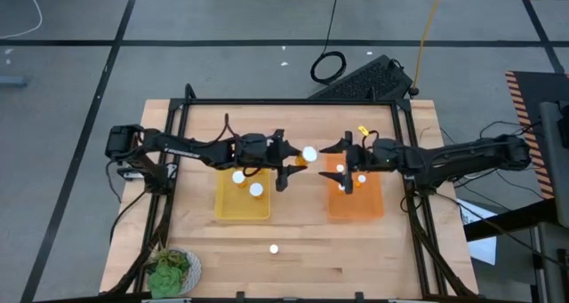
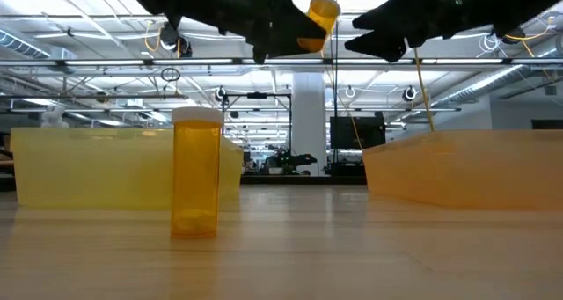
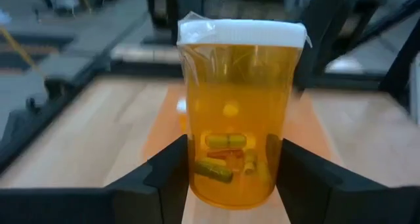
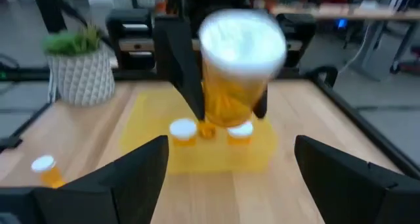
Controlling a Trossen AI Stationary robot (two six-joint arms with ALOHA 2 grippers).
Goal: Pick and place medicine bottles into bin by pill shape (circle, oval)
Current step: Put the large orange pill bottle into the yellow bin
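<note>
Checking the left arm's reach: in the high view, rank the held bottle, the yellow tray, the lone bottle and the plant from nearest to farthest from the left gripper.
1. Held bottle, between the left gripper's fingers.
2. Yellow tray, just below-left of it.
3. Lone bottle, on bare table near the front.
4. Plant, front-left corner.

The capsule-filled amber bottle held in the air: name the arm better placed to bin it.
Right. The left gripper is holding out the amber white-capped bottle, between the yellow tray and orange tray. The right gripper hangs open over the orange tray, free to take it.
</note>
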